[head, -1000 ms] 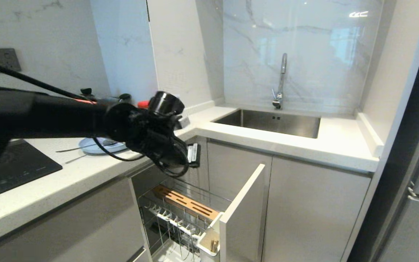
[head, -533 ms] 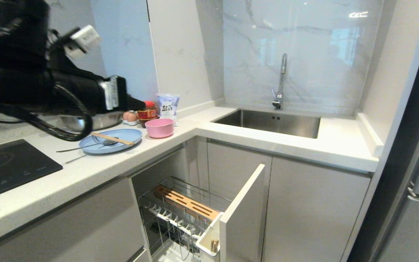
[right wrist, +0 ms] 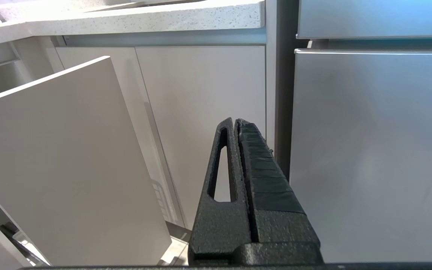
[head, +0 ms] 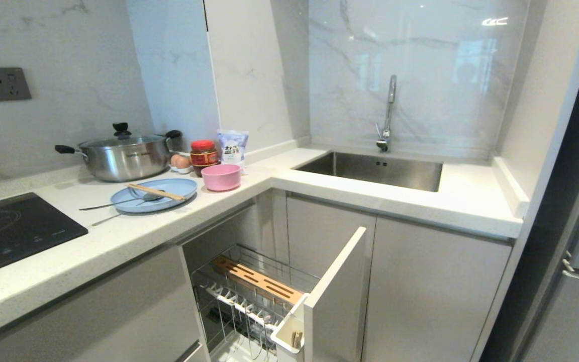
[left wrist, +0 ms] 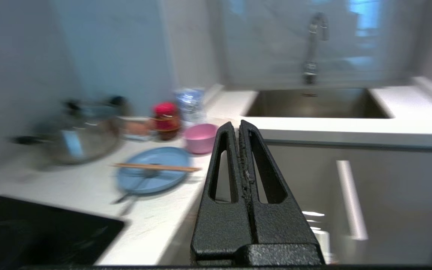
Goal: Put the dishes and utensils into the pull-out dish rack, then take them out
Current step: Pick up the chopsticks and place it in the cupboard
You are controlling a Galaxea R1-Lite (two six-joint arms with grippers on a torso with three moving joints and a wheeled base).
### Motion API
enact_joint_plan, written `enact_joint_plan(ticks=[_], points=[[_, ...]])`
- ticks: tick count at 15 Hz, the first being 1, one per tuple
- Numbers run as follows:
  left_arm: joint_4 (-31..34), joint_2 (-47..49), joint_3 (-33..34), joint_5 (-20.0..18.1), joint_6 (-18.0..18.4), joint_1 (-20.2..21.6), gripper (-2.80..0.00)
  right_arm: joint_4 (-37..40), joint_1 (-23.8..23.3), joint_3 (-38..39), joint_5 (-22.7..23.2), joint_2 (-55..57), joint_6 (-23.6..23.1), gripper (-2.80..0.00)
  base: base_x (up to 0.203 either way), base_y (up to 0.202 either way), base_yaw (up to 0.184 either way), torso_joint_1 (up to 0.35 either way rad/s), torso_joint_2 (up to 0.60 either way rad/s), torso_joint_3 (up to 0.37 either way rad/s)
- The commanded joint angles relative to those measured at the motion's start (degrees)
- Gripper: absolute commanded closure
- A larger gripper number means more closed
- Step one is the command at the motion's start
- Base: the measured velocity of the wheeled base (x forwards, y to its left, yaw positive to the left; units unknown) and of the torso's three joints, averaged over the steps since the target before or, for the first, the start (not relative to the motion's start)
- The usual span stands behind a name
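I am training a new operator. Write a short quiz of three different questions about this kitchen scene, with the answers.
1. True or false: the chopsticks lie across the blue plate.
2. Multiple choice: where is the pink bowl? A) in the sink; B) on the counter beside the blue plate; C) in the pull-out dish rack.
3. Fill in: the fingers of the left gripper are ____.

Key: 1. True. 2. B. 3. Shut, and nothing is held between them.
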Motion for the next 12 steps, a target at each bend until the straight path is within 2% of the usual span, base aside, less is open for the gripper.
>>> enact_joint_plan(ticks=[1,3,5,6,7,8,10,12], points=[[1.4,-14.6,6.8,-0.2,4.5,4.3,0.00,0.0,0.0,0.0,0.0,-0.2,0.0,0.00,0.000,0.000,0.000,0.000,0.00,0.000],[3.0,-24.1,15.3,1.2,7.0,6.9,0.00,0.0,0.0,0.0,0.0,-0.2,0.0,0.00,0.000,0.000,0.000,0.000,0.00,0.000],[3.3,-32.6,24.5,3.1,7.5,7.9,0.00,0.0,0.0,0.0,0.0,-0.2,0.0,0.00,0.000,0.000,0.000,0.000,0.00,0.000],[3.1,-34.3,28.0,5.2,5.3,8.3,0.00,0.0,0.0,0.0,0.0,-0.2,0.0,0.00,0.000,0.000,0.000,0.000,0.00,0.000],[2.8,-34.3,29.4,7.6,-0.1,8.3,0.00,0.0,0.0,0.0,0.0,-0.2,0.0,0.00,0.000,0.000,0.000,0.000,0.00,0.000],[2.6,-34.2,29.5,8.7,-2.9,7.4,0.00,0.0,0.0,0.0,0.0,-0.2,0.0,0.00,0.000,0.000,0.000,0.000,0.00,0.000],[2.5,-35.7,32.2,8.6,1.3,5.7,0.00,0.0,0.0,0.0,0.0,-0.2,0.0,0.00,0.000,0.000,0.000,0.000,0.00,0.000],[2.4,-40.5,36.6,8.7,2.0,4.1,0.00,0.0,-0.1,0.0,0.0,-0.2,0.0,0.00,0.000,0.000,0.000,0.000,0.00,0.000]])
